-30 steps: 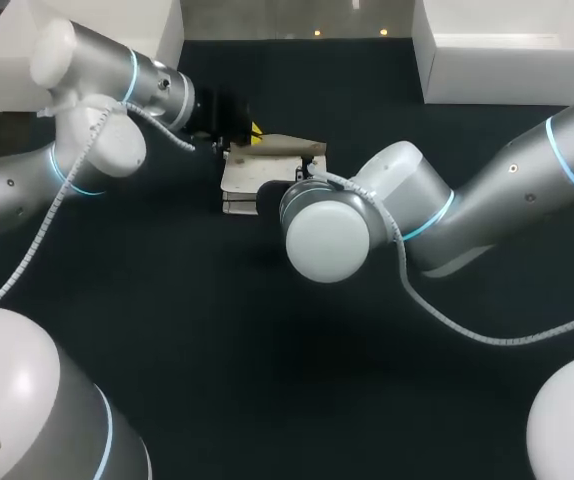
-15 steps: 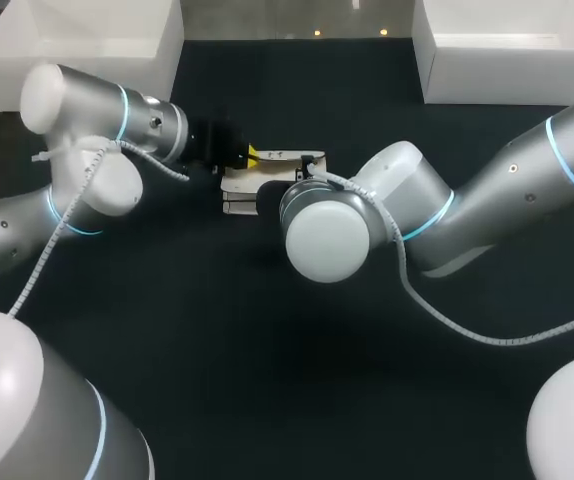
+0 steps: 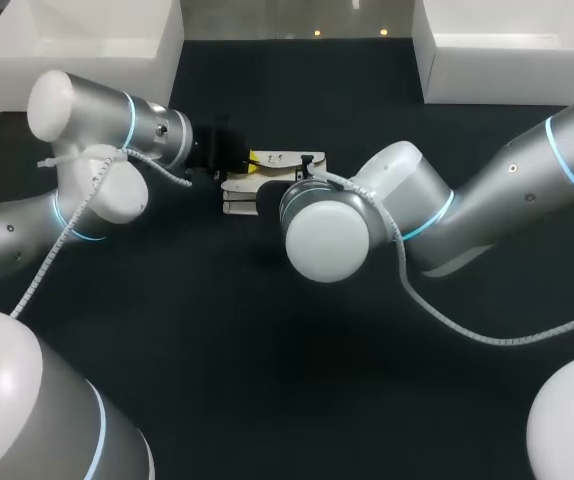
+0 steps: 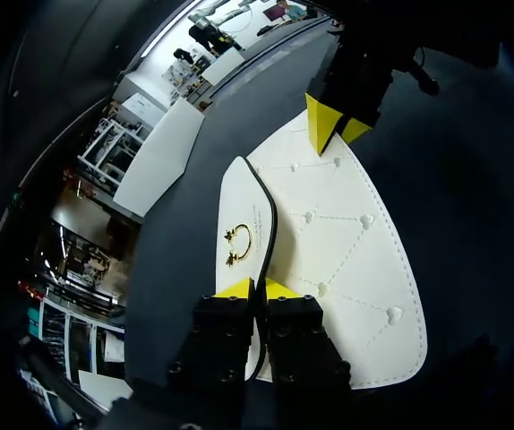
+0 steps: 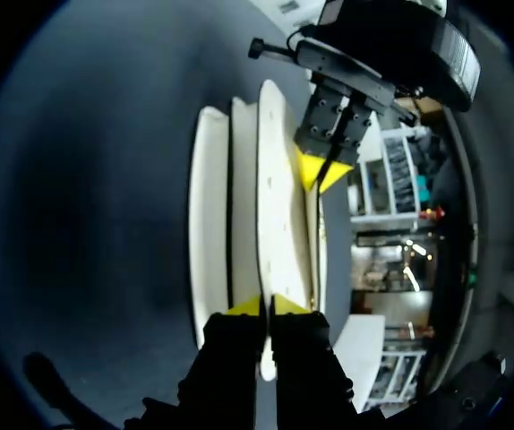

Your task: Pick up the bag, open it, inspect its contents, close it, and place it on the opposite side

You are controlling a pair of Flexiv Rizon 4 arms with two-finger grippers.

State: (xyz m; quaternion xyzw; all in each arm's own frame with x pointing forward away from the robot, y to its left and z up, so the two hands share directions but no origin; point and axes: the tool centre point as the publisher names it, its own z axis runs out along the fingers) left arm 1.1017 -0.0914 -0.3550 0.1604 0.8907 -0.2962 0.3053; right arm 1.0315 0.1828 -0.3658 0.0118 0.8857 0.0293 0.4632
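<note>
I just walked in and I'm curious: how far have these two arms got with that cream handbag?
Done: both arms' jaws are shut on the cream quilted leather bag, one at each end. In hand: the left jaws pinch its flap with the gold ring clasp, seemingly parted from the body; opening or closing, I cannot tell. Left: setting it on the opposite side; it sits between the arms.

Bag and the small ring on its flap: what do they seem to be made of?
The bag looks like cream leather or faux leather, smooth and matte: dotted stitch lines, small raised shapes at their crossings, a dark finished edge. The ring is probably gold-toned metal, given its yellow shine, though too small to be sure.
</note>
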